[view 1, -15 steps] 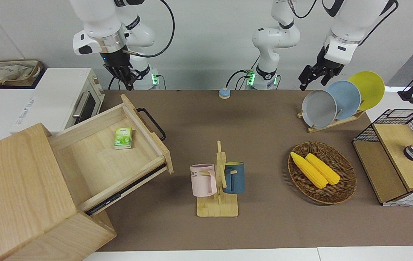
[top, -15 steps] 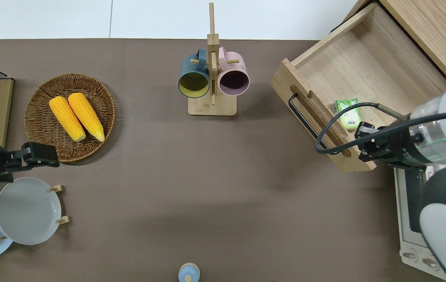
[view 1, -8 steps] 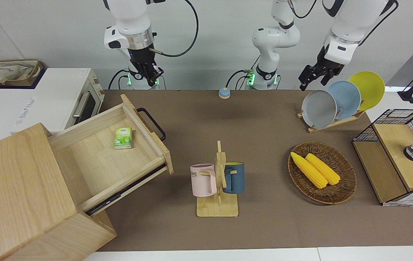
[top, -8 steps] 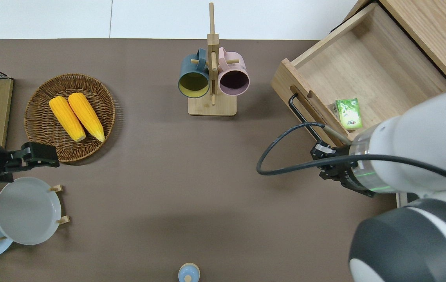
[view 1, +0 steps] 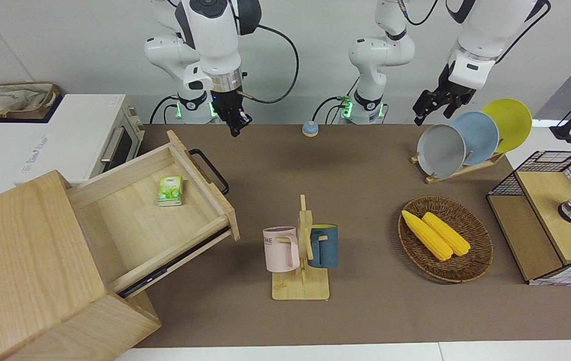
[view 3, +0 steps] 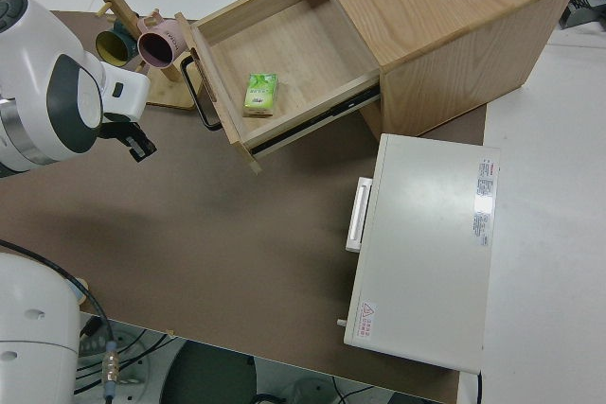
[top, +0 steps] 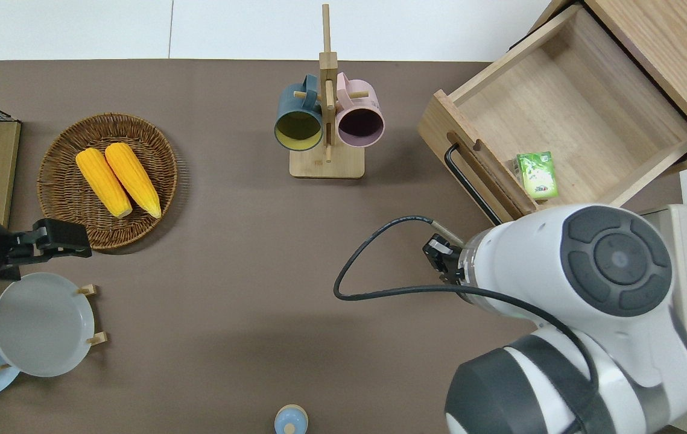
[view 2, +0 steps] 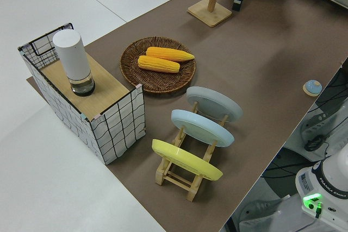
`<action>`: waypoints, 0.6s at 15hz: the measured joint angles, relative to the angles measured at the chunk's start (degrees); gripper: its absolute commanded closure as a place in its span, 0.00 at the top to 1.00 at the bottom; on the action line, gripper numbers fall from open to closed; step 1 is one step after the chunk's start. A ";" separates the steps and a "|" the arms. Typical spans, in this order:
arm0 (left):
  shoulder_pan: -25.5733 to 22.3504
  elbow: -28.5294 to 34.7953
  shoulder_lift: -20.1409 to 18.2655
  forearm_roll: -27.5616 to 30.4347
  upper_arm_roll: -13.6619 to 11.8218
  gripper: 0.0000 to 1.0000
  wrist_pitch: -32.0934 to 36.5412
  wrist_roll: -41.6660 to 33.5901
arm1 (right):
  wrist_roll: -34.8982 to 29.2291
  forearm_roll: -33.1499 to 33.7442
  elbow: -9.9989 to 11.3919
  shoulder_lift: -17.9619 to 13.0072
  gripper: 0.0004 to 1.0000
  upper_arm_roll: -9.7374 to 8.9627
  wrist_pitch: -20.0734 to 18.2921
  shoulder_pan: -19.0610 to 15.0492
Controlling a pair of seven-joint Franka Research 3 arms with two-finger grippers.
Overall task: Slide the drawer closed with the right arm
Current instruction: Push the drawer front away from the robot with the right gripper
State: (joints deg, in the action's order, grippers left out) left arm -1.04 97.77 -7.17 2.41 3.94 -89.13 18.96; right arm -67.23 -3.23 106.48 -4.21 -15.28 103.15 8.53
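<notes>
Drawer pulled out of cabinet at right arm's end, packet in it, mug rack mid-table, corn basket twd left arm's end, plate rack nearer robots than basket.

Drawer: pulled fully out of cabinet.
Handle: unobstructed, bare mat alongside.
Right gripper: over bare mat near handle.
Mug rack: nearest obstacle, clear of drawer front.

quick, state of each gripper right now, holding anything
Right gripper: holds nothing, over bare table near the open drawer; shut.
Left gripper: parked, holds nothing; open.
</notes>
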 measured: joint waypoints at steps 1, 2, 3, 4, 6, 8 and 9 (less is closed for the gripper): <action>0.00 0.00 0.00 0.00 0.00 0.99 0.00 0.00 | -0.86 0.00 1.30 0.00 0.00 0.02 1.88 0.13; 0.00 0.00 0.00 0.00 0.00 0.99 0.00 0.00 | -1.31 0.00 2.39 0.01 0.00 0.03 3.30 0.15; 0.00 0.00 0.00 0.00 0.00 0.99 0.00 0.00 | -1.52 0.00 2.96 0.01 0.00 0.06 4.18 0.15; 0.00 0.00 0.00 0.00 0.00 0.99 0.00 0.00 | -1.69 0.00 3.39 0.09 0.00 0.10 5.22 0.15; 0.00 0.00 0.00 0.00 0.00 0.99 0.00 0.00 | -1.88 0.01 3.97 0.83 0.00 0.20 7.20 0.15; 0.00 0.00 0.00 0.00 0.00 0.99 0.00 0.00 | -1.96 0.55 4.21 2.09 0.00 0.29 8.81 0.15; 0.00 0.00 0.00 0.00 0.00 0.99 0.00 0.00 | -2.01 0.89 4.19 2.78 0.00 0.35 9.53 0.15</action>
State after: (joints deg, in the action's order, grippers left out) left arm -1.04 97.77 -7.17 2.41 3.94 -89.13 18.97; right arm -69.24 -2.34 110.68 -1.43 -14.93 112.68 8.68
